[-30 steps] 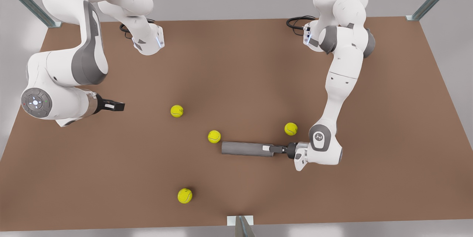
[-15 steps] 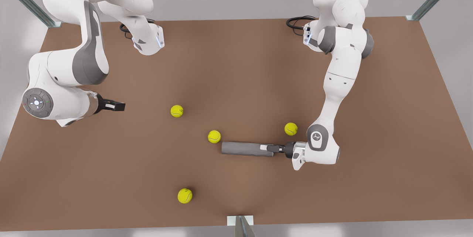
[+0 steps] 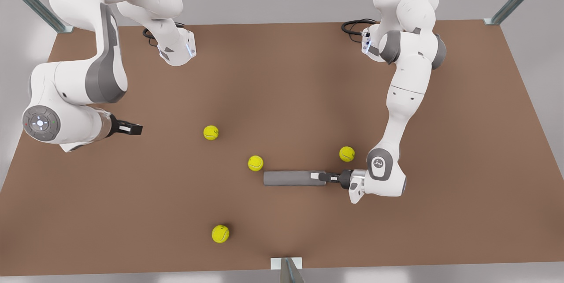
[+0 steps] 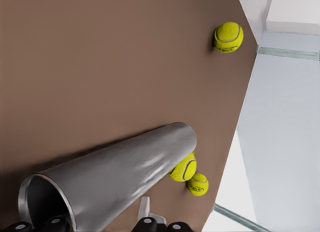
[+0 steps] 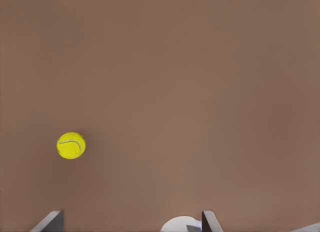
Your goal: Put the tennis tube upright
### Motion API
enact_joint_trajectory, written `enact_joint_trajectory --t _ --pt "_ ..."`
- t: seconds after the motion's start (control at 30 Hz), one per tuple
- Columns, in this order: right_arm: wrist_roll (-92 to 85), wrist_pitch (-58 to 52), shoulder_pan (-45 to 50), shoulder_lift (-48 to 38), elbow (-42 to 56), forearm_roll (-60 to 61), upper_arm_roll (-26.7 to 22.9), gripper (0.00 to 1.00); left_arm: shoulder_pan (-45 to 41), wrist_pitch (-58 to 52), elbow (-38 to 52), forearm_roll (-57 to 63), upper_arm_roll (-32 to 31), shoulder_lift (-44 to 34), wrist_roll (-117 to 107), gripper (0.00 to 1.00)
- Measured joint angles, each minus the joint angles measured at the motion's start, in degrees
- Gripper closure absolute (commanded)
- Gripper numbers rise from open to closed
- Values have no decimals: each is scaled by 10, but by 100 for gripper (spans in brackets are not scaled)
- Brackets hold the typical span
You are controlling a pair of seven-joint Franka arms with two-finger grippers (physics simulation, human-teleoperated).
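The tennis tube [image 3: 288, 178] lies on its side on the brown surface [image 3: 282, 76], its long axis running across the front view, near the middle and a little toward the near edge. The left tool [image 3: 318, 176] is at the tube's end on the front view's right, its fingers clamped on the rim of that open end; in the left wrist view the tube's [image 4: 115, 182] hollow mouth sits right at the fingers [image 4: 150, 224], one tip inside the opening and one outside the wall. A tennis ball [image 3: 255, 163] rests just beside the tube's far end on the front view's left, and another ball [image 3: 347, 154] lies near the left arm's wrist. A third ball [image 3: 211, 132] sits farther toward the front view's left, and a fourth [image 3: 220, 233] lies well apart, close to the near edge. The right tool [image 3: 134, 129] hangs over bare surface at the front view's left, far from the tube, and this arm is drawing away toward that side. In the right wrist view its fingertips [image 5: 50, 222] stand wide apart with nothing between them, and a single ball [image 5: 71, 145] lies ahead on the surface.
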Motion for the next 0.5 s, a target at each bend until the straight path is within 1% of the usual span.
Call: enact_joint_trajectory --t 0.13,0.27,0.33,0.5 --pt "1 2 -1 0 2 -1 2 0 0 -5 1 1 1 -3 -1 50" --pt "6 2 2 0 6 -3 2 0 -1 -13 2 2 6 -4 -2 55" --pt "6 1 -6 1 6 -1 0 0 -4 -17 2 2 12 -5 -2 58" --pt "2 2 -41 4 5 10 -1 0 -8 -18 2 2 14 -9 -2 61"
